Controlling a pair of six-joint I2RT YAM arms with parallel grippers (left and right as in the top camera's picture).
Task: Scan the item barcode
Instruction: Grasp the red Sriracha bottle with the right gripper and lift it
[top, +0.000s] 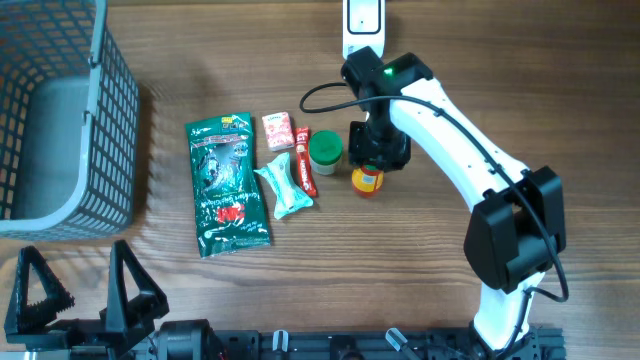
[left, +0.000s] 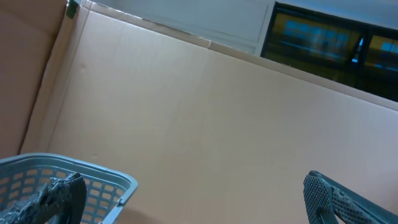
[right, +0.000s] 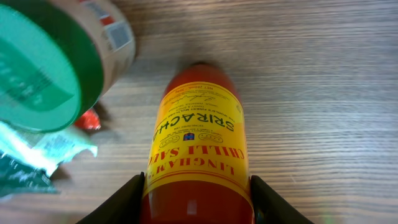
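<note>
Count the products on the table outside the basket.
6, left to right: green pouch, pink box, teal wrapper, red stick, green-lidded jar, sriracha bottle between the right hand's fingers. More may be hidden in the basket.

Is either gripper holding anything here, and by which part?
The right gripper clasps the sriracha bottle by its top end, above the label, fingers on opposite sides; the left gripper holds nothing.

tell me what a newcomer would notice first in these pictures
The red sriracha bottle with its yellow label fills the right wrist view, the right gripper straddling its sides. From overhead, the white right arm reaches down to a small row of groceries mid-frame, with a large dark green pouch at its left end. A grey mesh basket fills the upper left.
</note>
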